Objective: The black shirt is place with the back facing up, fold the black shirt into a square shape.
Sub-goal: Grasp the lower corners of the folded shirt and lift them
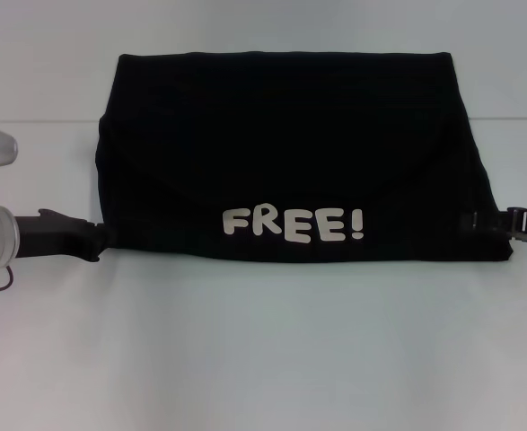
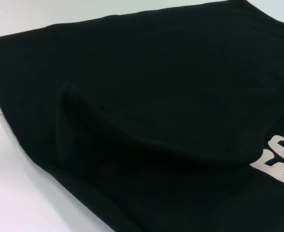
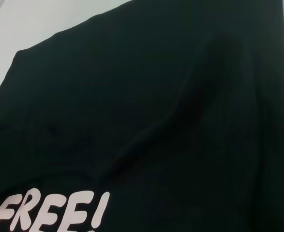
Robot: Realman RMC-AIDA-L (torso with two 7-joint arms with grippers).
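The black shirt (image 1: pixel 290 144) lies on the white table (image 1: pixel 263 359), folded into a wide rectangle with a curved fold across its top layer. White "FREE!" lettering (image 1: pixel 294 224) faces up near its front edge. My left gripper (image 1: pixel 101 238) reaches in low at the shirt's front left corner and touches its edge. My right gripper (image 1: pixel 480 222) is at the front right corner, its tip over the cloth. The left wrist view shows the shirt (image 2: pixel 156 96) close up with part of the lettering (image 2: pixel 277 166). The right wrist view shows the shirt (image 3: pixel 156 96) with the lettering (image 3: pixel 50 212).
A seam in the table surface (image 1: pixel 48 121) runs behind the shirt's left side. Bare white table lies in front of the shirt and on both sides.
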